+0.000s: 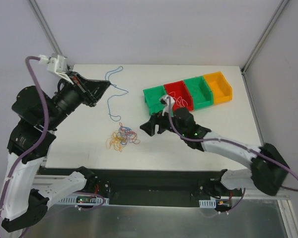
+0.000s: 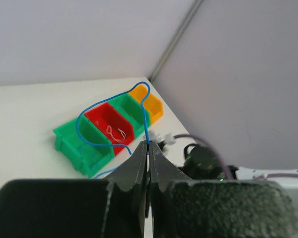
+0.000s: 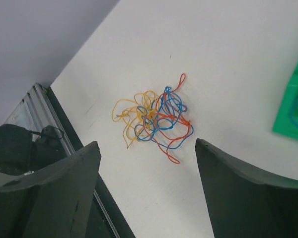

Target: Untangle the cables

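You are pinching a blue cable (image 2: pixel 146 126) in your closed left gripper (image 2: pixel 149 148) over the desk's (image 1: pixel 198 144) far-left corner, while your open right gripper (image 3: pixel 146 163) is hovering just right of the tangle (image 3: pixel 151 119) by the near edge, the nearer arm.

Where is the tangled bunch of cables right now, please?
In the top view, the tangled bunch lies on the table toward its near left, just left of the right gripper.

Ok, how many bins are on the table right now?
4, in one row at the far right of the table: left green bin, red bin, second green bin, yellow bin at the end. None looks hidden.
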